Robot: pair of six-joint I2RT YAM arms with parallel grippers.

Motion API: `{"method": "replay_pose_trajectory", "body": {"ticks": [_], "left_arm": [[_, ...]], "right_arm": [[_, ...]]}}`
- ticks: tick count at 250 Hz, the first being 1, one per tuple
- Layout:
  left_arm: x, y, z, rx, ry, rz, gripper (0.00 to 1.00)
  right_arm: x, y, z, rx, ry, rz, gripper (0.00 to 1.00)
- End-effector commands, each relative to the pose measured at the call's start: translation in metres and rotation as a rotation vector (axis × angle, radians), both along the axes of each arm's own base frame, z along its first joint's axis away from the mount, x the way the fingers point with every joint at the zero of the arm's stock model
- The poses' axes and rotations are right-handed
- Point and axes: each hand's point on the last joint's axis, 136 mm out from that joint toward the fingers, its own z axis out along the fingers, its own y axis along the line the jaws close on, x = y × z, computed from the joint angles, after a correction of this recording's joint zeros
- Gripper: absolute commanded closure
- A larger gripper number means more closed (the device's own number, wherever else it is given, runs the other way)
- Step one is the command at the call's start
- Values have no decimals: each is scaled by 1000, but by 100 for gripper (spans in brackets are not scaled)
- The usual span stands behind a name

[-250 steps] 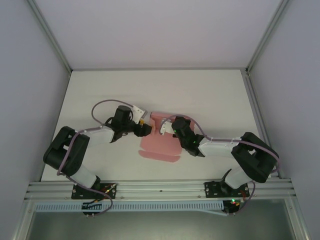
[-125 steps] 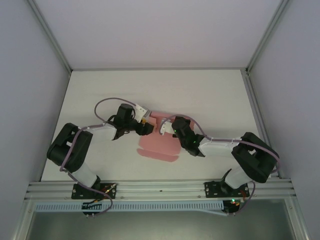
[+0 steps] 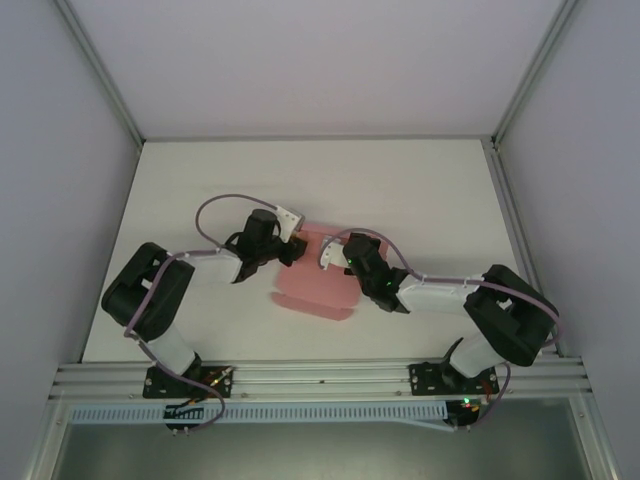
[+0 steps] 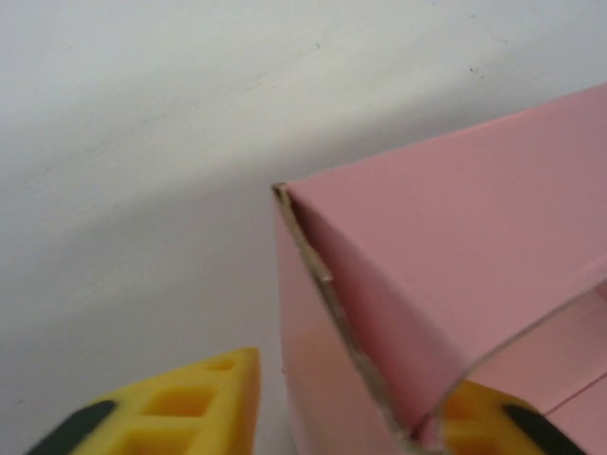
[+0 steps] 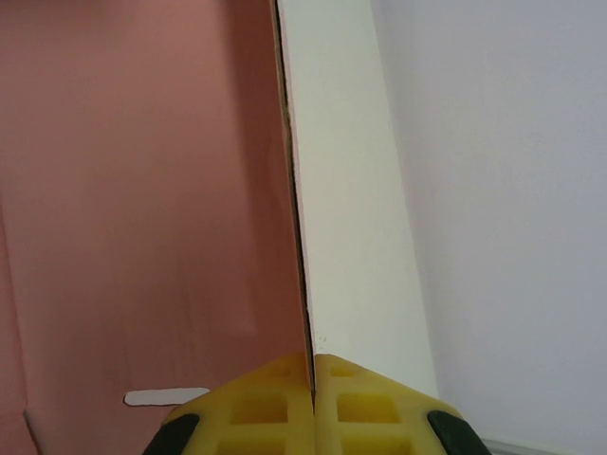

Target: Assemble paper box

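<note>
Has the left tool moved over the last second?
Yes. The left tool has shifted forward, away from the robot, onto the far-left corner of the paper box.

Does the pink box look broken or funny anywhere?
A bit. In the left wrist view, the paper box has a rough, ragged edge running down from its corner, and one flap bows in a curve instead of lying flat.

- No text, label, brand, number or sign is showing legibly in any view; every visible surface is appearing plain and unmarked.
</note>
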Motion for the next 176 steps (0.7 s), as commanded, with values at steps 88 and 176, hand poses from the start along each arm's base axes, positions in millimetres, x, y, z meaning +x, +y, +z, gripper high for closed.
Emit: {"method": "replay_pose_trajectory", "body": {"ticks": [88,176], "left_arm": [[26,101,-20,395,-182,593,100],[28,92,-18,427,-225,631,100]], "right_arm": [[-5,-8,6,9,13,-42,100],[-4,-6,11,54,15,-59,100]]}}
